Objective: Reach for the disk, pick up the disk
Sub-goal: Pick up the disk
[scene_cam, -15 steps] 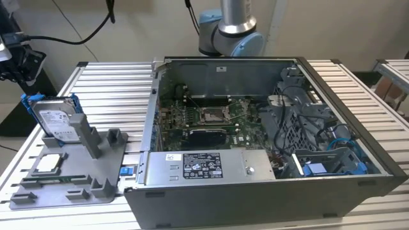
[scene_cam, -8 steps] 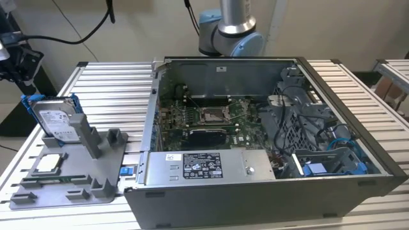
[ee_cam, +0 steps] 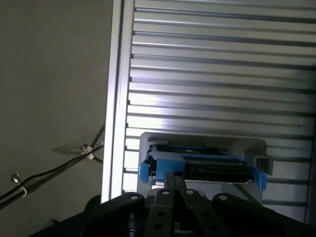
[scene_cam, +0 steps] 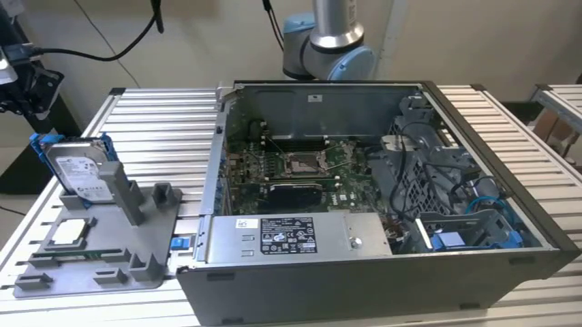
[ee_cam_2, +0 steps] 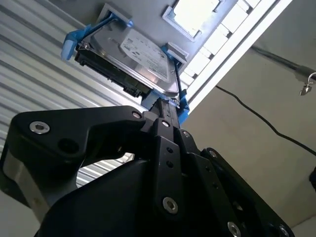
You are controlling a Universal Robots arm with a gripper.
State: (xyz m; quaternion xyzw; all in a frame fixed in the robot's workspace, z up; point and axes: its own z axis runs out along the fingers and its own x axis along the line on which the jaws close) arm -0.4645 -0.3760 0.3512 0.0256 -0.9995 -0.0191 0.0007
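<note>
Gripper (ee_cam: 173,177), first wrist view: fingers (ee_cam: 165,186) drawn together, nothing held between them. We noted the disk (ee_cam: 210,169) straight ahead, beyond the tips, standing on edge in its blue frame inside a gray holder (ee_cam: 197,140) on the slatted table (ee_cam: 222,74). We could not tell whether they touched.

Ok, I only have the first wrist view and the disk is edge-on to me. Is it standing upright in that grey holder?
Observer: Yes, in the exterior view the disk stands upright in the grey holder, label facing the camera.
Operator: Anything else on that holder?
Observer: A square processor chip lies flat on its base, nearer the camera.
Operator: What's beside it?
Observer: An open computer case, to the exterior view's right.
</note>
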